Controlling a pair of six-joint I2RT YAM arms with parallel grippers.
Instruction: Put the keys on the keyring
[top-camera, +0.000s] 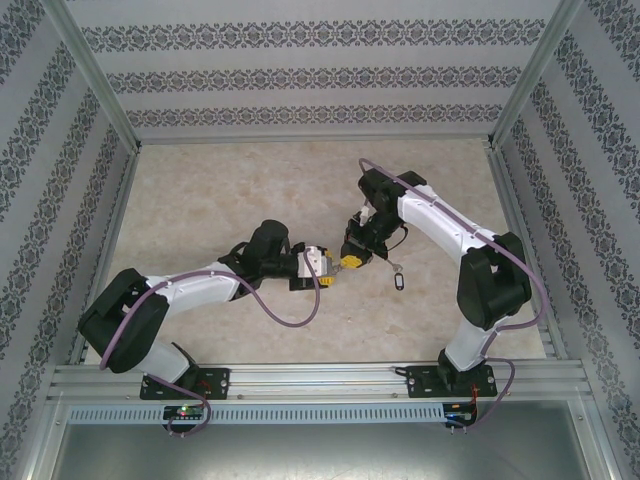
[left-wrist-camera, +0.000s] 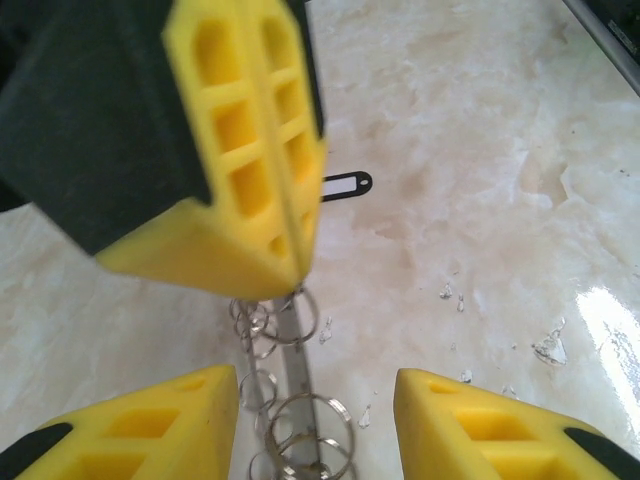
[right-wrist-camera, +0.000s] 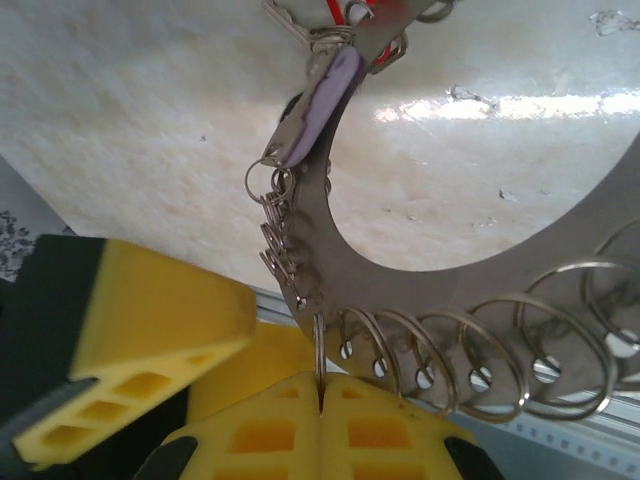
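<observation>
From above, the left arm's yellow fingers (top-camera: 325, 268) and the right arm's yellow fingers (top-camera: 352, 258) meet tip to tip over the pale marbled tabletop (top-camera: 220, 190). A small black tag (top-camera: 400, 283) lies on the surface near them, on the right arm's side. What hangs between the tips is too small to tell here.

The left wrist camera shows it: a flat silvery metal keyring (left-wrist-camera: 290, 345), seen edge-on and fringed with small silvery wire loops (left-wrist-camera: 310, 415). The left fingers stand spread on either side of the keyring, not closed on it. Above the keyring, the right fingers are pressed together, pinching its edge.

The right wrist camera shows the keyring's broad face. Holes in it carry the loops, and at its far end are a lilac tag (right-wrist-camera: 325, 90) and a red bit (right-wrist-camera: 372, 10). The right fingers are clenched on thin metal at the near rim. One left finger sits just beside the keyring.
</observation>
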